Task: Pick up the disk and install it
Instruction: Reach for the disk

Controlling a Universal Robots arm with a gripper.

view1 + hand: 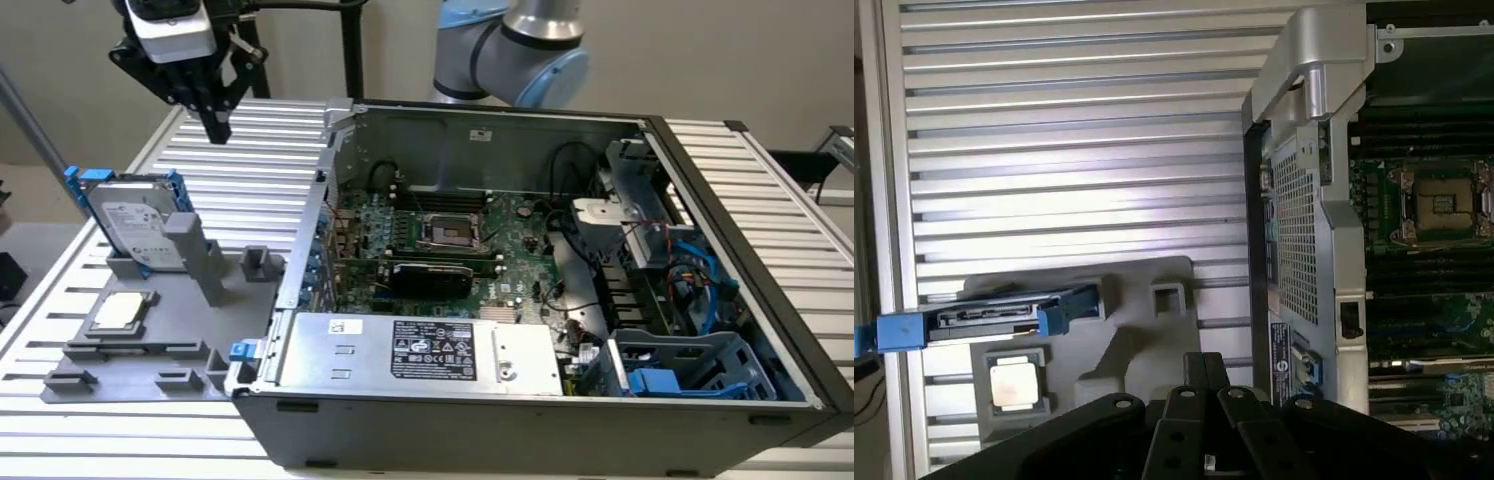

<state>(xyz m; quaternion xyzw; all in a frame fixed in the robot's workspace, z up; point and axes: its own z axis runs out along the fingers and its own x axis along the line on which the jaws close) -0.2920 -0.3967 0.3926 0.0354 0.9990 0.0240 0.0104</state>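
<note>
The disk (135, 222), a silver-grey drive with a white label in a blue bracket, leans upright in a grey holder (147, 335) at the exterior view's left. The wrist view sees the disk (989, 318) edge-on from above, its blue bracket along the edge. My gripper (215, 128) hangs high above the slatted table, behind the disk and well clear of it. Its black fingers (1199, 385) are shut together with nothing between them.
An open computer case (561, 290) takes up the middle and right, with motherboard (441, 240), silver power supply box (420, 352) and blue drive cage (694, 370). A square processor chip (118, 312) lies on the grey holder. The slatted metal table (254, 170) surrounds everything.
</note>
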